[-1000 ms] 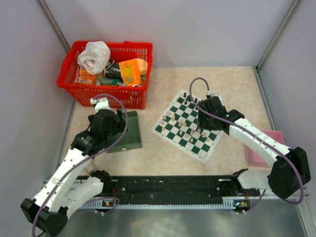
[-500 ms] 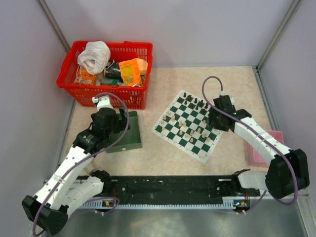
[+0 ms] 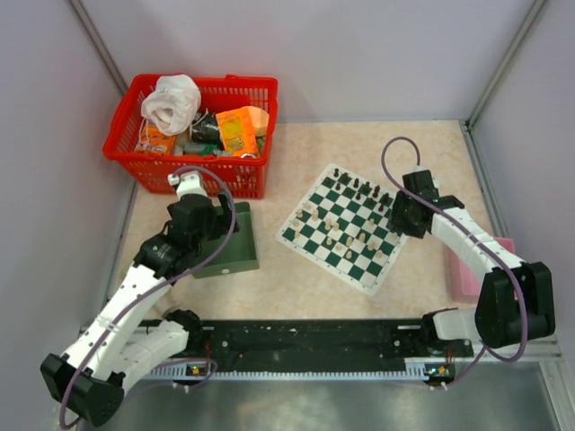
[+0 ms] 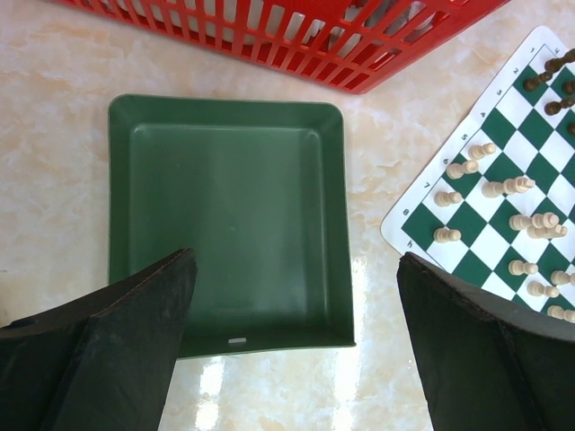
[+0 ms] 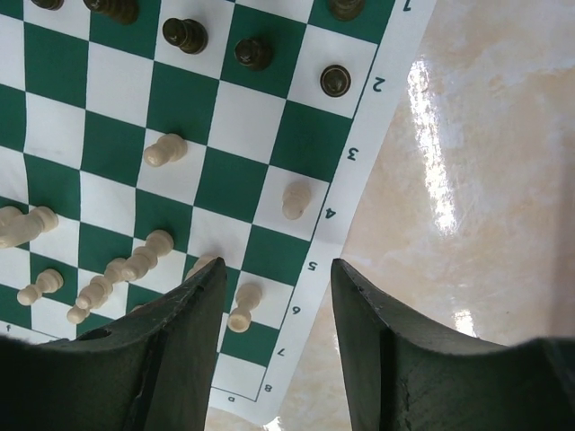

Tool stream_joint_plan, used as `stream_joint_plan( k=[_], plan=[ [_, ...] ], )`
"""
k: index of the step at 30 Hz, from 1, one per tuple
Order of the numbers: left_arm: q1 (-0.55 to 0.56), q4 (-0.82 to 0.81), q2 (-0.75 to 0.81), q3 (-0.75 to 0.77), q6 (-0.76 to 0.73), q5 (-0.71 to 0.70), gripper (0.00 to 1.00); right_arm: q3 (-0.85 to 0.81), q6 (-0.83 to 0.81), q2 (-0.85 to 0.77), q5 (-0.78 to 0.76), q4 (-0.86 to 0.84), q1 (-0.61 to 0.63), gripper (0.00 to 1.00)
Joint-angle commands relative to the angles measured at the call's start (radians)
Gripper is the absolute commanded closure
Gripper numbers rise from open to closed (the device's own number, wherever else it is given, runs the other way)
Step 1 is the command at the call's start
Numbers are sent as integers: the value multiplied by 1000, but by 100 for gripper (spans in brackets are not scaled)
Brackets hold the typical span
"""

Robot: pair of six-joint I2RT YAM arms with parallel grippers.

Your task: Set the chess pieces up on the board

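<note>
Surroundings: the marbled beige tabletop is walled on three sides by pale panels. A red basket stands at the far left. A pink flat object lies at the right edge, partly hidden under the right forearm.

Basket contents: a white crumpled bundle on top at the left, an orange packet toward the right, and darker small items between them that are too small to name.

The green tray lies just in front of the basket and left of the board, apart from both. Its floor shows plain green. In the top view the left arm covers its left part.

The board lies rotated at mid-table, one corner pointing at the green tray.

Black pieces stand upright along the far-right rows. Cream pieces are scattered over the middle and near-left squares. They stand upright, and some touch one another.

The left gripper hangs over the near edge of the tray. Its jaws are spread wide and hold nothing.

The right gripper is above the board's right border, beside the row numerals. Its jaws are parted, with some squares, a cream piece, the border and tabletop showing in the gap, and they grasp nothing. One cream piece lies just beside the left finger. I cannot tell if they touch. In the top view this gripper hides the board's right corner.
</note>
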State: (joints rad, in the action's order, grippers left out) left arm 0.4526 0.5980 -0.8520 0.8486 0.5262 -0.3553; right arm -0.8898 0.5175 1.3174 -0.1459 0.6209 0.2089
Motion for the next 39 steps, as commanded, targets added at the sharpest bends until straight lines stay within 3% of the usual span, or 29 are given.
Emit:
stream_joint_plan(
  k=[1,8,18,26,39],
  plan=[
    [-5,-66,2,21,21,21,1,5,-4,22,0,-43,-8,50],
    [-3,-83,5,17,14,41,1,6,-8,56,18,-66,-11,54],
    [-5,-136,22,-2,98,-31,1,-28,-37,-69,181,-56,10,54],
    [-3,-178,-33,-11,66,-99,1,-21,15,-60,76,74,136,54],
    [-3,-155,-44,-19,139,-140,1,67,58,9,48,51,190,59]
  ],
)
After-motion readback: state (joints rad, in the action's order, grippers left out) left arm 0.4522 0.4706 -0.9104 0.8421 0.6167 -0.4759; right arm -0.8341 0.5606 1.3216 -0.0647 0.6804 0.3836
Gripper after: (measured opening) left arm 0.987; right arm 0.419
